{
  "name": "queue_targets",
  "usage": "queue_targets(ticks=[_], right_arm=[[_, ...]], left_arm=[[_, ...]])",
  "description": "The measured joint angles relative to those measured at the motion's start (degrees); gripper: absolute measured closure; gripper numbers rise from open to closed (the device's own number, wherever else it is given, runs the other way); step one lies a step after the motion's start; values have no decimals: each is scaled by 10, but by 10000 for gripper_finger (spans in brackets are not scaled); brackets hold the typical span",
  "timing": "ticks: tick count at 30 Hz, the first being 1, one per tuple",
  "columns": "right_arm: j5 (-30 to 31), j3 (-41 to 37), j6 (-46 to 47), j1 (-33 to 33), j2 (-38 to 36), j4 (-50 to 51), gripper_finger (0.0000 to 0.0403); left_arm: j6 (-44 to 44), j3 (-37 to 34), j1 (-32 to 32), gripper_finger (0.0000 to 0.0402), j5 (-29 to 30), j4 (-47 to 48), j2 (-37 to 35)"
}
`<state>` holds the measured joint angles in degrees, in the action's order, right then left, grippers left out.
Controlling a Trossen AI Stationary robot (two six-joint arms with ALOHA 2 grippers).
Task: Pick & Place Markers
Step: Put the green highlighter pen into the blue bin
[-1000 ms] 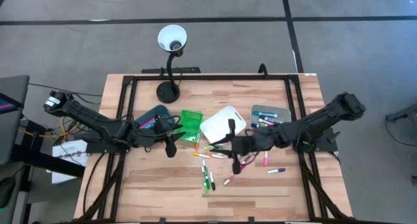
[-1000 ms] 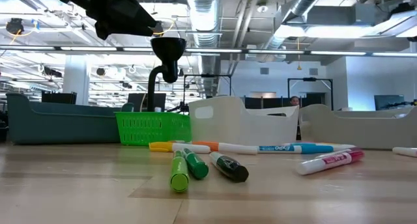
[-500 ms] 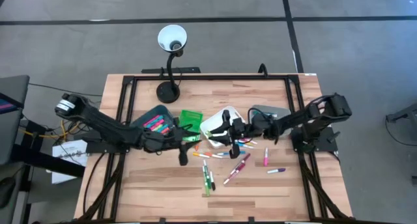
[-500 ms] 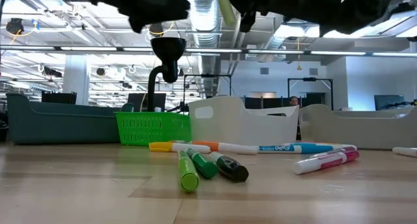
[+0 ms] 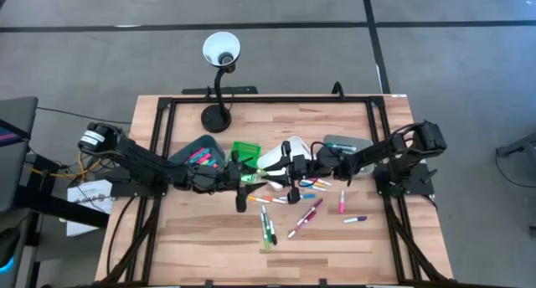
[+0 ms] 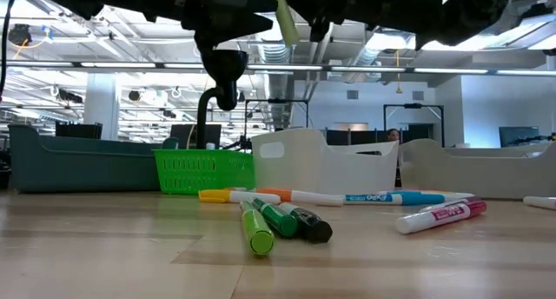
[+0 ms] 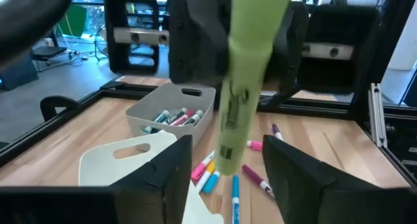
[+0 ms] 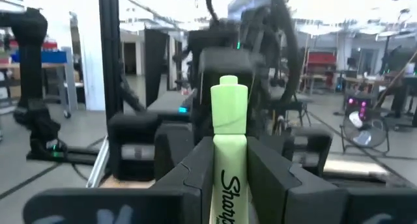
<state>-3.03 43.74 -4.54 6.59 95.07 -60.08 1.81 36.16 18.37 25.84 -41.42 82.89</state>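
Observation:
My right gripper (image 5: pixel 290 172) hangs over the white bin (image 5: pixel 280 156) and is shut on a light green highlighter (image 8: pixel 229 139). That highlighter also shows high up in the low view (image 6: pixel 282 16). My left gripper (image 7: pixel 228 178) is open and faces it from the table's left (image 5: pixel 243 190). Its two fingers stand either side of the highlighter's free end (image 7: pixel 225 155) without touching. Several loose markers (image 5: pixel 293 203) lie flat on the wood, two green ones (image 6: pixel 265 225) nearest the table's near edge. My right gripper pinches the highlighter's barrel (image 8: pixel 228 175) between its two fingers, reaching in roughly level from the table's right. The capped end (image 8: pixel 229 97) stands out past the fingers. The highlighter is lifted clear of the table, near upright and slightly tilted (image 7: pixel 242 87).
Along the far side of the marker pile stand a teal bin (image 5: pixel 199 151) with pink markers, a green basket (image 5: pixel 246 154), the white bin, and a grey bin (image 5: pixel 345 146) holding markers. A desk lamp (image 5: pixel 219 66) stands farther back. Bare wood lies toward the near edge.
My right gripper has come down a little and moved toward the far-left, over the white bin, carrying the green highlighter lifted clear. My left gripper has moved toward the table's right, closing up on the highlighter.

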Motion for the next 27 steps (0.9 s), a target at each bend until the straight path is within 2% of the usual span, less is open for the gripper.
queue_targets(ticks=[12,22,27], right_arm=[[0,30,0,1,0,42,334],[0,31,-3,0,0,39,334],[0,40,-5,0,0,39,334]], left_arm=[[-1,0,0,212,0,-28,1],[-1,0,-5,275,-3,-58,1],[0,1,-34,302,-67,-80,1]])
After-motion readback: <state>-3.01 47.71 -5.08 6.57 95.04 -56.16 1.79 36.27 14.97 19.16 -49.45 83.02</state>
